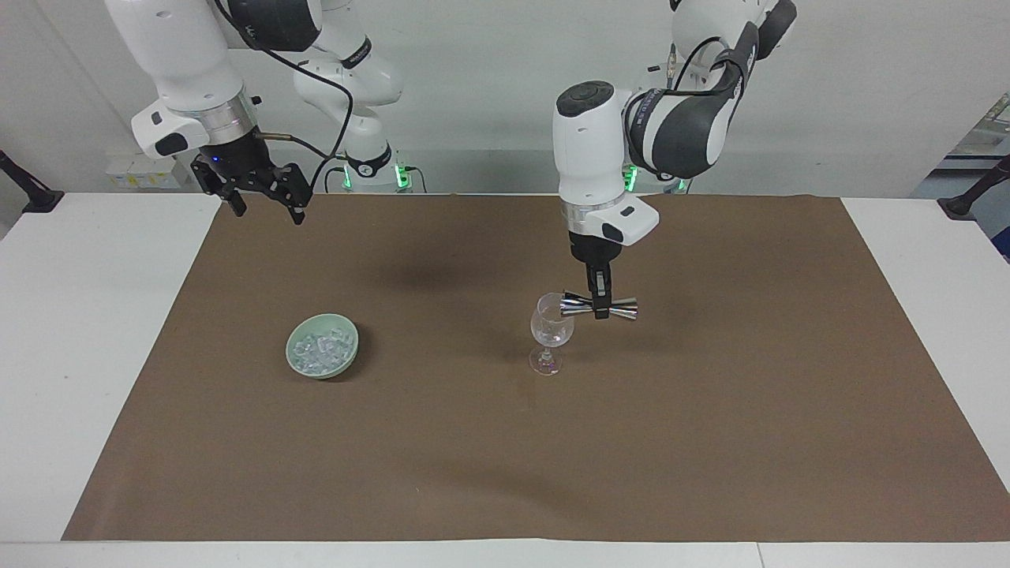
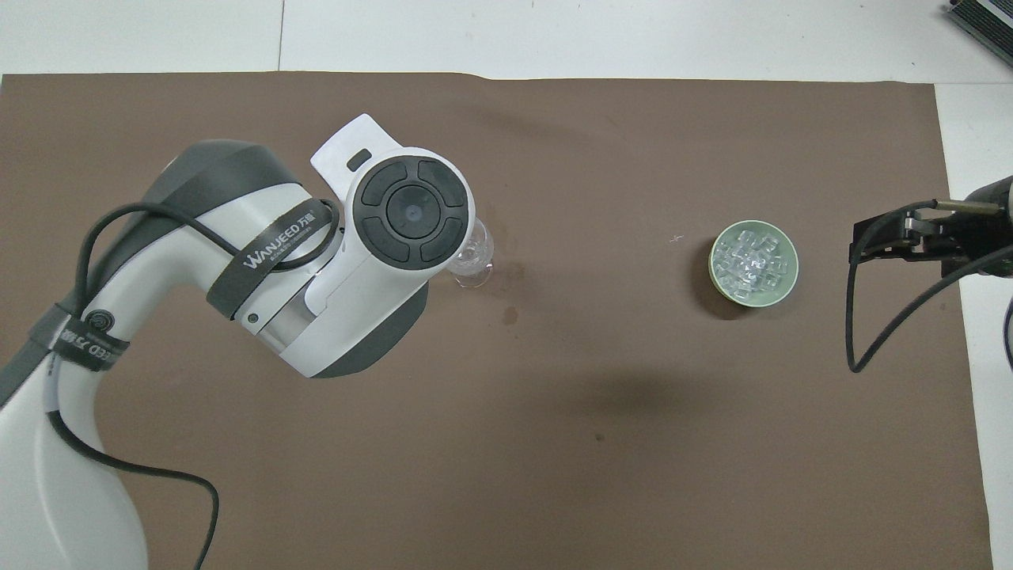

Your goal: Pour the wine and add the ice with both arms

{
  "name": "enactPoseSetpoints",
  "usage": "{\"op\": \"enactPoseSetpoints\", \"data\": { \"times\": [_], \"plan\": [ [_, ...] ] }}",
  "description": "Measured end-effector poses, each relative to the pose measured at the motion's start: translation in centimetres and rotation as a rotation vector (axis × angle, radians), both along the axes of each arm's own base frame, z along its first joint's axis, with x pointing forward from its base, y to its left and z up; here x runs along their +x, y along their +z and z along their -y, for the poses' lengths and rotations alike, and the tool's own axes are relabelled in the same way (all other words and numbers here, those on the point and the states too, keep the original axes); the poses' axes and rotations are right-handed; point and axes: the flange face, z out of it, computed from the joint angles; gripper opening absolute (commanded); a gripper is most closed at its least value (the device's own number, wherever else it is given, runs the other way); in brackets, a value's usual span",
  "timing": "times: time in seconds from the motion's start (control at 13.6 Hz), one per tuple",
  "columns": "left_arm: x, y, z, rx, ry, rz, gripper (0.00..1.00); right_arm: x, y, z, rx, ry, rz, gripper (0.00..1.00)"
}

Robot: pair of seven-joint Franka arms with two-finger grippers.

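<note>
While the left gripper (image 1: 600, 312) hangs over the middle of the brown mat, its fingers are clamped on the narrow waist of a silver jigger (image 1: 599, 308). The jigger, shaped like two small cones joined at their tips, lies almost level, and one of its ends sits at the rim of a stemmed glass (image 1: 550, 332). The glass stands upright on the mat (image 1: 710, 442) and looks clear. From overhead, the left arm's white wrist covers the gripper and the jigger, and only part of the glass (image 2: 475, 257) shows past it.

Toward the right arm's end of the table sits a pale green bowl (image 1: 347, 356), well apart from the glass. The ice (image 1: 319, 349) lies heaped inside it as small clear cubes.

The right gripper (image 1: 267, 201) waits with its fingers spread wide and nothing between them. It hangs over the mat's edge at the right arm's end of the table.

The mat covers most of a white table (image 1: 95, 355).
</note>
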Motion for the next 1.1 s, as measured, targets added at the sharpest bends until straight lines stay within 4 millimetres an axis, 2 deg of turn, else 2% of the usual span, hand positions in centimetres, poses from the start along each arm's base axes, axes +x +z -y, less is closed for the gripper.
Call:
{"op": "enactPoseSetpoints", "data": {
  "times": [0.59, 1.1],
  "plan": [
    [-0.3, 0.1, 0.3, -0.004, -0.011, -0.004, 0.00, 0.0, -0.1, 0.0, 0.000, 0.000, -0.001, 1.00],
    [-0.2, 1.4, 0.5, -0.141, -0.053, -0.113, 0.00, 0.0, -0.2, 0.0, 0.000, 0.000, -0.003, 1.00]
  ]
}}
